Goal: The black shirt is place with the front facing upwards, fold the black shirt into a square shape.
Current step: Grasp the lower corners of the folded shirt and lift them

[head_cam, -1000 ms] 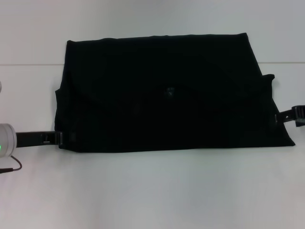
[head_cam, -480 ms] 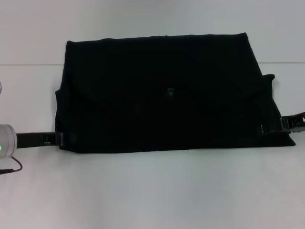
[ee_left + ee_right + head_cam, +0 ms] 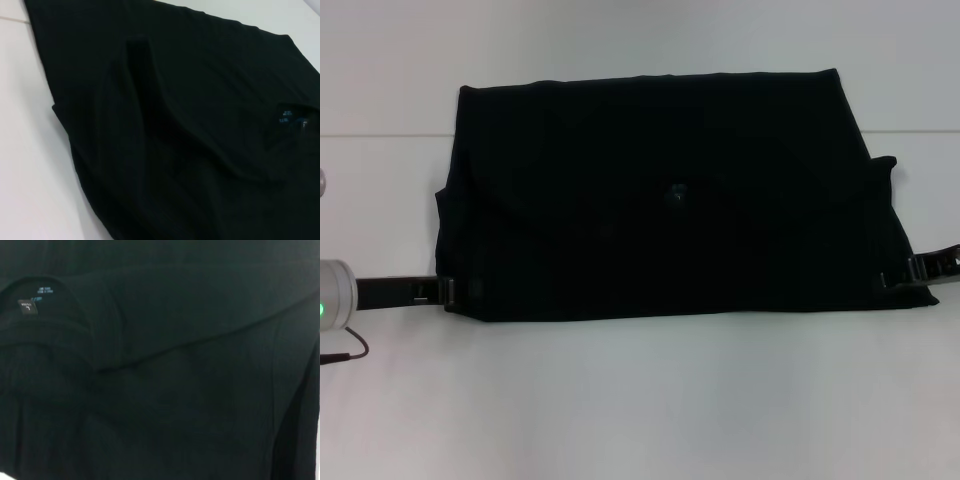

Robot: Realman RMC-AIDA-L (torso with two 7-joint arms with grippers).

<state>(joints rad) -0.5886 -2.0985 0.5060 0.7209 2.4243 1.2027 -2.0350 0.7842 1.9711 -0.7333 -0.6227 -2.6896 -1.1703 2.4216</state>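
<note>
The black shirt lies on the white table, folded into a wide rectangle. Its small blue neck label shows near the middle, and its white lettering is visible. The label also shows in the left wrist view and in the right wrist view. My left gripper is at the shirt's near left corner, touching its edge. My right gripper is at the shirt's near right corner, over the cloth's edge. Both wrist views are filled with black cloth and show no fingers.
A faint seam line crosses the table behind the shirt's left side. A thin dark cable hangs by my left arm's silver wrist. White table surface lies in front of the shirt.
My right gripper moved in and down over the shirt's near right corner, then drew back slightly towards the edge. The left gripper and the shirt have stayed put.
</note>
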